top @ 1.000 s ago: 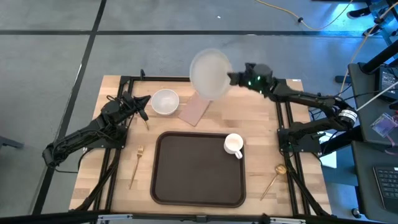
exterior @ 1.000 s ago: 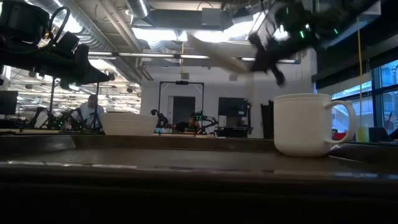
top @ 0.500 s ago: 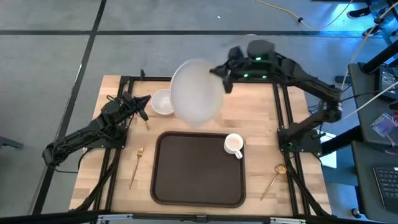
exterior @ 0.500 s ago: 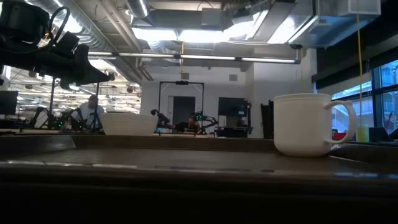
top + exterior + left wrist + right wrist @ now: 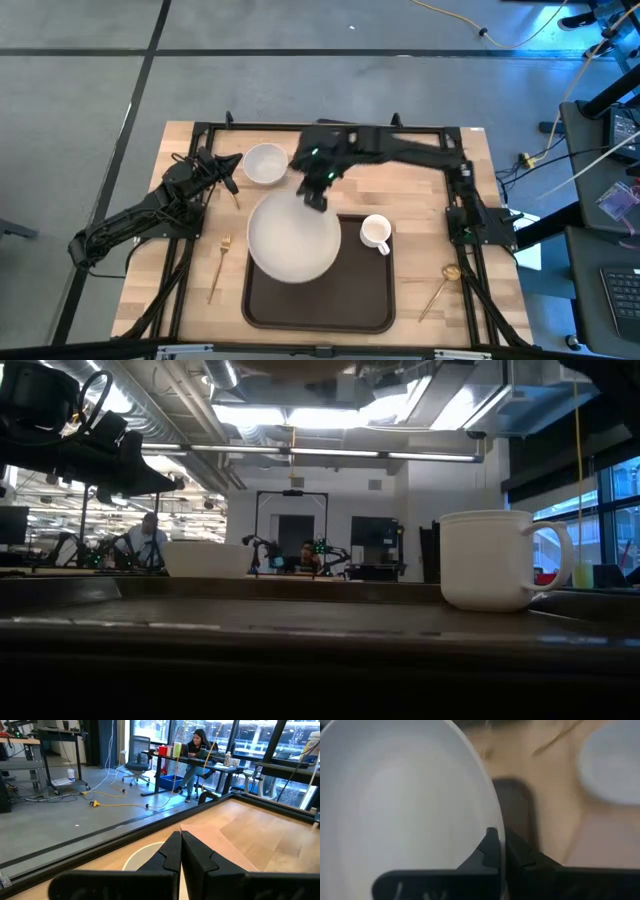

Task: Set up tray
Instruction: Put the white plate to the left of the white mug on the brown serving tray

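Observation:
The white plate (image 5: 294, 240) hangs over the left half of the dark brown tray (image 5: 330, 300), carried by my right gripper (image 5: 315, 198), which is shut on its far rim. In the right wrist view the plate (image 5: 405, 805) fills the left half of the picture. A white cup (image 5: 376, 233) stands on the tray's right part and shows in the low view too (image 5: 500, 560). My left gripper (image 5: 228, 170) waits, shut, beside the white bowl (image 5: 265, 163) near the table's far left. The arm hides the napkin. My right gripper pinches the plate's rim (image 5: 501, 832) at its far edge between the two fingers, one on the upper face and one beneath. The fingers come from the far side, slanting down. The plate is lifted clear above the tray, lying close to level.
A gold fork (image 5: 218, 265) lies left of the tray and a gold spoon (image 5: 440, 285) right of it. The bowl rests on the wood behind the tray's left corner. The low view shows the tray's near rim (image 5: 300, 622), and a person sits in the room beyond.
My right gripper has swung from above the table's far edge toward the near-left, carrying the plate from over the napkin to over the tray's left half. The plate, earlier tipped steeply, now lies nearly flat. The gripper has stayed shut on the rim throughout.

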Controlling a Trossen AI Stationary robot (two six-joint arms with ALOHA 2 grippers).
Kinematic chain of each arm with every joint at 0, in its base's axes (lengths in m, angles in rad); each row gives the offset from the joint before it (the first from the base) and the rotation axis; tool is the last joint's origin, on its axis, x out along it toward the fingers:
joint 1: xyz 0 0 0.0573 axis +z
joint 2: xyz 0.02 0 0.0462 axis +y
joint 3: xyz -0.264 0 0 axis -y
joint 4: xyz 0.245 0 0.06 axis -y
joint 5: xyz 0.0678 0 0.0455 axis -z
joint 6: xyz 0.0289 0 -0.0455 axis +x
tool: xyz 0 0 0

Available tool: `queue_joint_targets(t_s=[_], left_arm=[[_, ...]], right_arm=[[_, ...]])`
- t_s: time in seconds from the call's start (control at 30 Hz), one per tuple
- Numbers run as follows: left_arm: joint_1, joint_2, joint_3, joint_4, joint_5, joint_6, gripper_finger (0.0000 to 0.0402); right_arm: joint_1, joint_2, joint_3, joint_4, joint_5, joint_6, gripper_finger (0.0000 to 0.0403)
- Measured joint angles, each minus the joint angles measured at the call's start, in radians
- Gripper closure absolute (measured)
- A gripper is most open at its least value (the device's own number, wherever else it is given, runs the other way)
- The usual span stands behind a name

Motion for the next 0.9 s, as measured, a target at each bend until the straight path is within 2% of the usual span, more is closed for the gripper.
queue_joint_targets(t_s=[0.1, 0.3, 0.5, 0.67, 0.9], left_arm=[[0.000, 0.000, 0.000, 0.000, 0.000, 0.000, 0.0398], [0.000, 0.000, 0.000, 0.000, -0.001, 0.000, 0.0398], [0.000, 0.000, 0.000, 0.000, -0.001, 0.000, 0.0398], [0.000, 0.000, 0.000, 0.000, 0.001, -0.001, 0.0398], [0.000, 0.000, 0.000, 0.000, 0.002, -0.001, 0.0398]], right_arm=[[0.029, 0.071, 0.000, -0.022, -0.040, 0.000, 0.0402], [0.097, 0.189, 0.000, -0.032, -0.012, 0.014, 0.0401], [0.138, 0.282, 0.000, -0.031, 0.117, -0.027, 0.0401], [0.155, 0.326, 0.000, -0.014, 0.187, -0.045, 0.0401], [0.152, 0.338, 0.001, 0.075, 0.190, -0.010, 0.0401]])
